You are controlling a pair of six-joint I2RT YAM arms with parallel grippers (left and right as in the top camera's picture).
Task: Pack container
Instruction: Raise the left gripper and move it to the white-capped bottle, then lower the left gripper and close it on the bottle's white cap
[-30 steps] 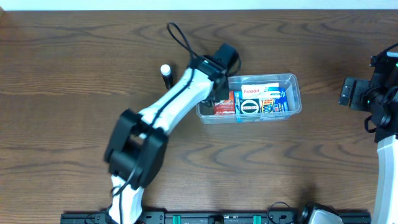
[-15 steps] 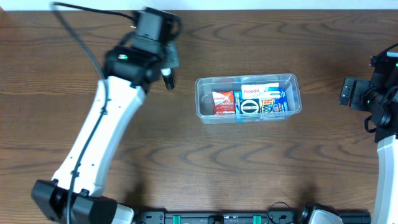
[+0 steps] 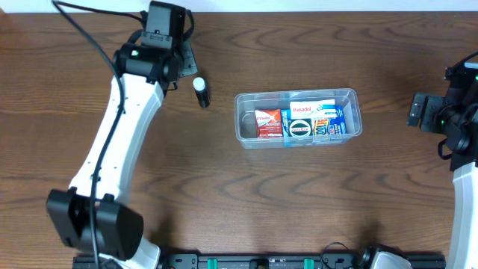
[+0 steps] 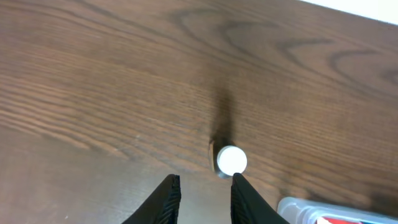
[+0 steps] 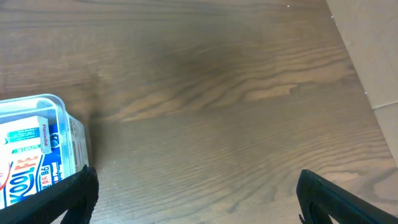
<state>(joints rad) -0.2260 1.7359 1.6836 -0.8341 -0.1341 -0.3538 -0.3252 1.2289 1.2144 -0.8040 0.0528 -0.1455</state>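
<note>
The left gripper (image 4: 204, 186) is seen over the bare table (image 3: 89, 112), its jaws parted only narrowly and nothing held between them. Just ahead of its right fingertip stands a small dark tube with a white cap (image 3: 200, 91), upright and apart from the container. It is judged that this tube is the next thing to be packed.

For a clean pick, the jaws should be opened wider and the gripper shifted sideways, so that the cap is centred in the gap rather than in line with one finger. The tube is narrow and upright and could be tipped by a glancing touch. The descent should therefore be made straight down, and the jaws closed low on the body rather than on the cap.

The container (image 3: 243, 127), a clear plastic tub, lies to the right of the tube near the middle of the table. It is already part filled with small boxes. On a red box (image 3: 268, 123) at its left end the writing is too small to be read. "Panadol" can be read on the white box (image 3: 312, 107), and the letters "KOOL" on a blue and white box (image 5: 25, 177). Free room is judged to remain at the left end.

The right gripper (image 5: 196, 190) hangs beyond the container's right end, spread wide and empty.
</note>
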